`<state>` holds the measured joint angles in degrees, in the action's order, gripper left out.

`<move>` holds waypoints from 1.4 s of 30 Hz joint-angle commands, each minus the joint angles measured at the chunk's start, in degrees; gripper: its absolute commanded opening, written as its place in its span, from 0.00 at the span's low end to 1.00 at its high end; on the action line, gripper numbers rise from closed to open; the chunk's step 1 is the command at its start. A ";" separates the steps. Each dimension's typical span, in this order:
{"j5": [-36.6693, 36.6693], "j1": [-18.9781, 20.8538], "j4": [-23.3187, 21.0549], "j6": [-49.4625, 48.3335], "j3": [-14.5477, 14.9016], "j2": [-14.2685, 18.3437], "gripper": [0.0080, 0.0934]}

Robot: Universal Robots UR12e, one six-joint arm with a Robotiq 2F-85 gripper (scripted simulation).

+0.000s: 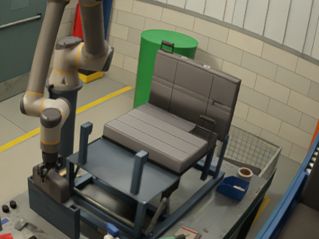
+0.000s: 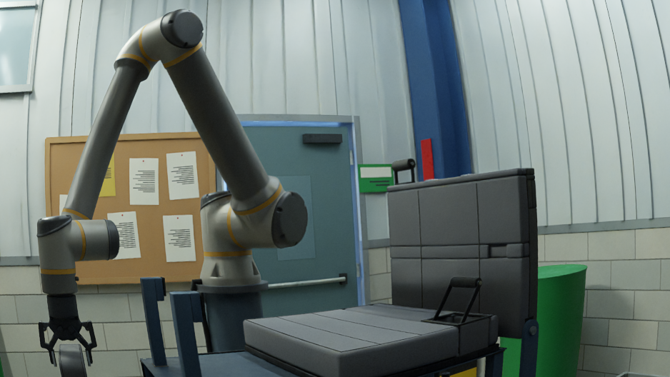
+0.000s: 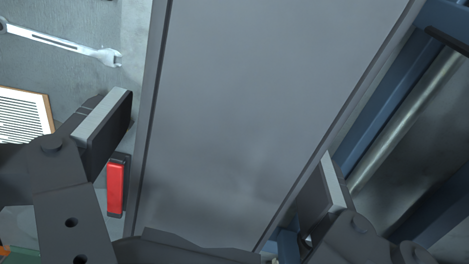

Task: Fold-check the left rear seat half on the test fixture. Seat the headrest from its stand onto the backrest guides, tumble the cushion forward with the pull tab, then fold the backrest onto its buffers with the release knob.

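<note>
The grey headrest (image 1: 52, 185) sits on its blue stand at the fixture's front left corner, its lower part hidden by the stand; in the wrist camera its top face (image 3: 236, 124) fills the middle of the view. The backrest (image 1: 193, 94) stands upright with two guide holes on its top edge and a black release knob (image 1: 167, 46) at its left corner. The cushion (image 1: 158, 135) lies flat, with a black pull tab (image 1: 206, 124) at its right rear. My gripper (image 1: 48, 170) points straight down over the headrest with a finger on either side of it, open and holding nothing.
A blue bin (image 1: 234, 187) and a tape roll (image 1: 245, 173) sit on the table to the right of the fixture. A wrench (image 3: 62, 42), a red-buttoned block (image 3: 115, 188) and a clipboard (image 3: 21, 114) lie beside the stand. A green drum (image 1: 161, 64) stands behind the seat.
</note>
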<state>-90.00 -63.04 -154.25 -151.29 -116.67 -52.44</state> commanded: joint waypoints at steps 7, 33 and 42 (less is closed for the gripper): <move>0.00 0.00 -0.02 0.00 0.03 -0.04 0.94; -0.04 -0.02 -0.10 0.00 0.08 0.03 0.37; -0.06 -0.04 -0.14 0.00 0.11 0.07 0.16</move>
<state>-89.98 -63.03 -154.22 -151.29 -116.70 -52.46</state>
